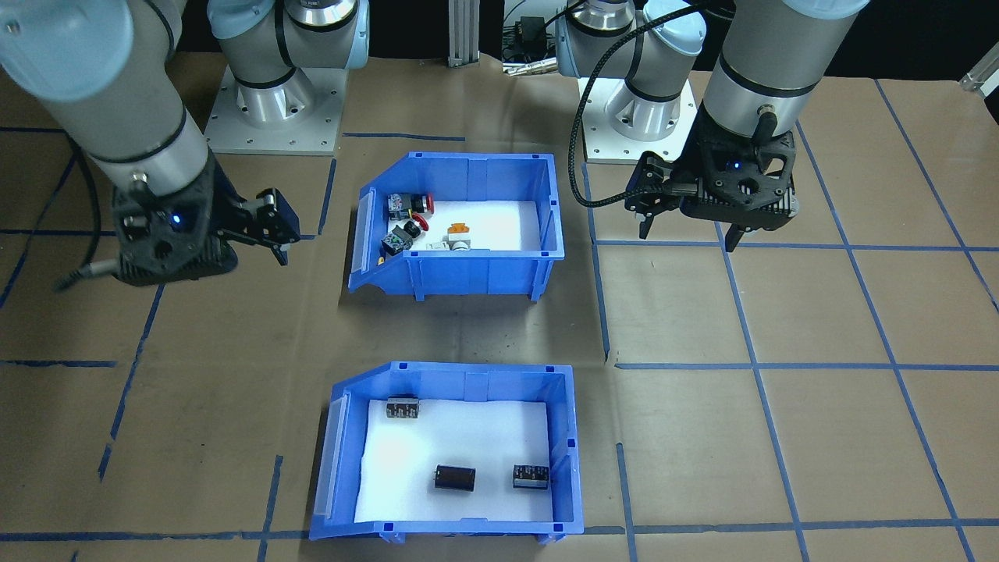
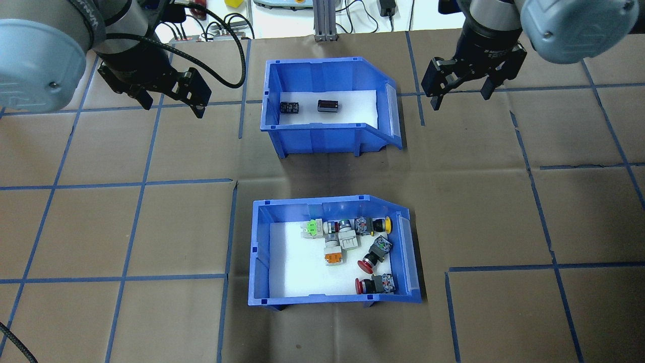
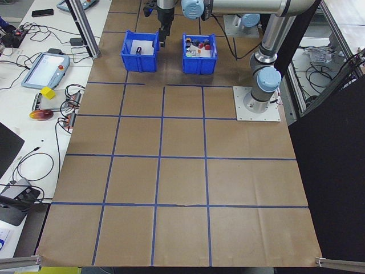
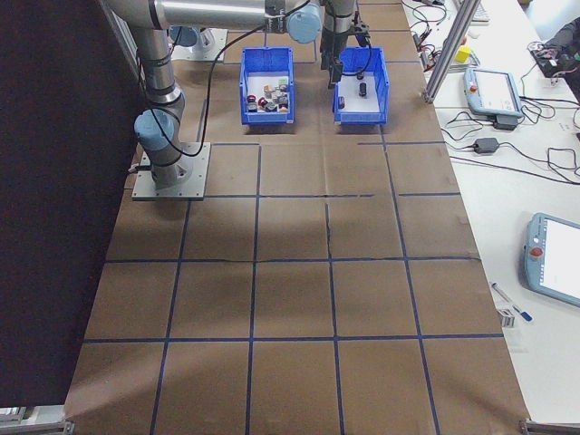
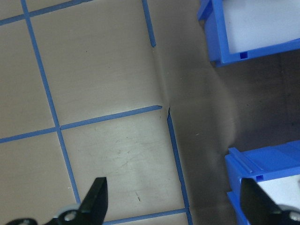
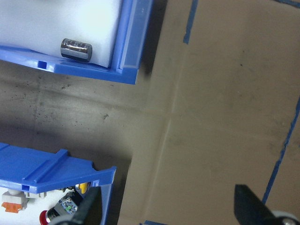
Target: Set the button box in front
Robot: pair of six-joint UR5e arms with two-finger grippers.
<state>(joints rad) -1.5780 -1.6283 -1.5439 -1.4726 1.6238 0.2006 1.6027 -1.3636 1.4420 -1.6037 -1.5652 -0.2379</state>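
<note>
Two blue bins (image 2: 322, 138) – three black cylinders (image 1: 455, 477)

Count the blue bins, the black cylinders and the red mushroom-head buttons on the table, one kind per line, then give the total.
Blue bins: 2, the button box and the cylinder bin
Black cylinders: 3
Red mushroom-head buttons: 2
Total: 7

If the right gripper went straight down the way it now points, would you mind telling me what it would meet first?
Probably bare paper-covered table. The right gripper points down with open jaws beside both bins; the button box lies just to one side.
</note>
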